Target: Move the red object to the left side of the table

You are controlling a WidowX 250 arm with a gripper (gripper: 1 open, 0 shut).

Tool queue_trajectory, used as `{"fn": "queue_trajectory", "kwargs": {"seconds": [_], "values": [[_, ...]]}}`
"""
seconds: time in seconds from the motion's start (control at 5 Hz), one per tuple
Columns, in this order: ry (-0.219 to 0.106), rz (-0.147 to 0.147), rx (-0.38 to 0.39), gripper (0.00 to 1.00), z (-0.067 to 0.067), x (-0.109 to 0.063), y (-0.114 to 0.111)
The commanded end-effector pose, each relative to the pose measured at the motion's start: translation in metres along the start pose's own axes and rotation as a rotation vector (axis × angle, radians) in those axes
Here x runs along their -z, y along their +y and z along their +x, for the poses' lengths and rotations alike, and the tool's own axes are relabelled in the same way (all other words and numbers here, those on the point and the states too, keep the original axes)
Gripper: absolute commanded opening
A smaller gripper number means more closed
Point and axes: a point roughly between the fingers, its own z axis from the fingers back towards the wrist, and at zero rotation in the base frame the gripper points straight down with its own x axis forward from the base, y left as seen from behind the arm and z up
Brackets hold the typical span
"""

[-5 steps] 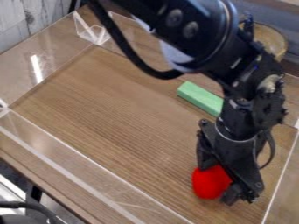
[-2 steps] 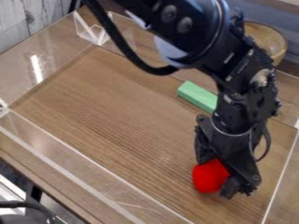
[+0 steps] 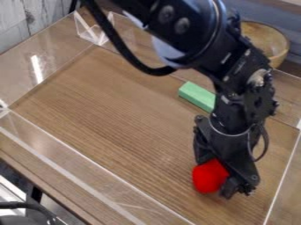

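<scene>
Strawberry is just being lifted off the bench near its front right, beneath the tool, whose jaws look closed on it, gripping it (contact is hard to judge). An off-centre grip could squirt that rounded toy sideways, or drop it mid-carry leftward.
</scene>
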Motion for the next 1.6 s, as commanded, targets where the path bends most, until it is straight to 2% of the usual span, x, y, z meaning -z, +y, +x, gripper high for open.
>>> {"fn": "queue_trajectory", "kwargs": {"seconds": [0.0,0.6,0.8,1.2,1.4], "values": [[-0.044,-0.001,-0.008,1.0,0.007,-0.008,0.003],[-0.045,-0.006,-0.025,1.0,0.007,-0.006,0.006],[-0.044,-0.009,-0.029,0.0,0.007,-0.003,0.008],[-0.058,-0.026,-0.064,0.0,0.007,-0.025,0.016],[-0.074,-0.012,-0.102,0.0,0.008,-0.047,0.032]]}}
